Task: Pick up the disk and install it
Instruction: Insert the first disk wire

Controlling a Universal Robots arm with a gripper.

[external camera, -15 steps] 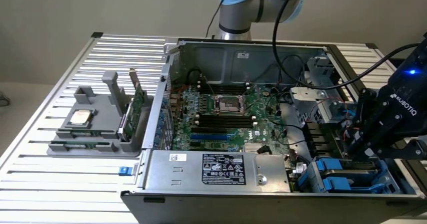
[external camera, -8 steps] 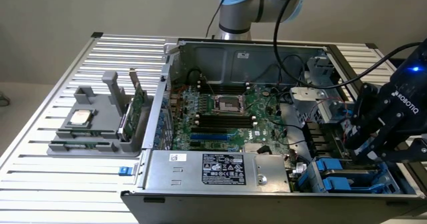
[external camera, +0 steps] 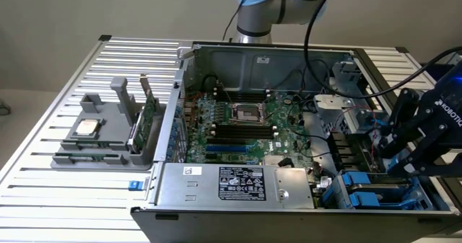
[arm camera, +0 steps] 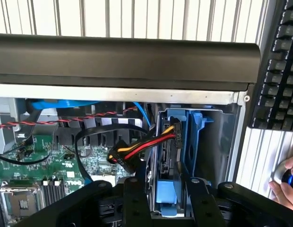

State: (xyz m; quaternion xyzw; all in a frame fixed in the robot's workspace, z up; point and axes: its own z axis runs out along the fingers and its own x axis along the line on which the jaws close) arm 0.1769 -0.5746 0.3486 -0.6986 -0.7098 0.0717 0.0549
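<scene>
The gripper (external camera: 398,159) is seen over the near corner of the open computer case (external camera: 260,64), at the exterior view's right. Its fingers (arm camera: 137,198) are spread, one on each side of the disk (arm camera: 166,198), with a narrow gap on either side, so nothing is grasped. The disk is stood on edge in the blue drive bay (arm camera: 196,137), just beside a bundle of coloured wires (arm camera: 146,146). A keyboard (arm camera: 279,71) is laid outside the case, with a hand (arm camera: 286,189) near it.

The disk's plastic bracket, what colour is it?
Blue; the disk's bracket shows best in the wrist view.
</scene>
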